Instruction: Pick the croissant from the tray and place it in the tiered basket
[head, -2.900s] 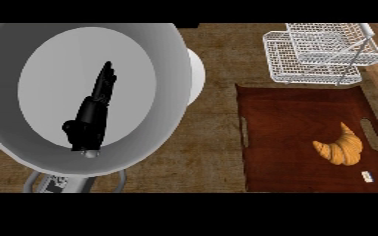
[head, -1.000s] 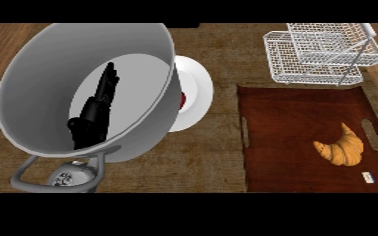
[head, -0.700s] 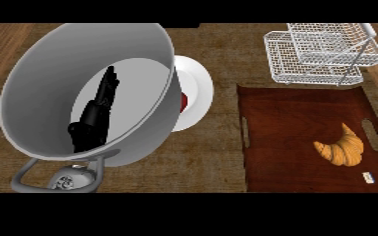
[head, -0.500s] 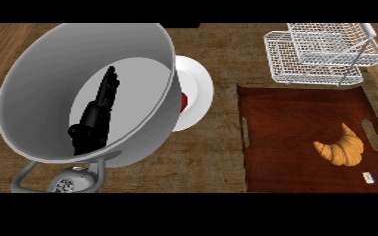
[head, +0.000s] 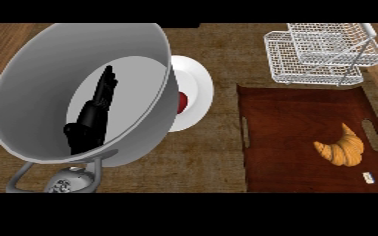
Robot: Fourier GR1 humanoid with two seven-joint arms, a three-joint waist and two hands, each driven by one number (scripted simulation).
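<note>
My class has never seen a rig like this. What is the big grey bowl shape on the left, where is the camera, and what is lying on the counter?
The camera sits at the robot's head, looking steeply down at a wooden counter. The big grey shape is a pot close to the camera. One black hand, fingers straight, shows in front of its inside; I cannot tell which hand it is, and it holds nothing. Behind the pot lies a white plate with something red on it, mostly hidden. On the right is a dark brown tray with a croissant lying on it. Above the tray stands a white wire tiered basket. The croissant is to go into that basket; nothing touches it yet.
</note>
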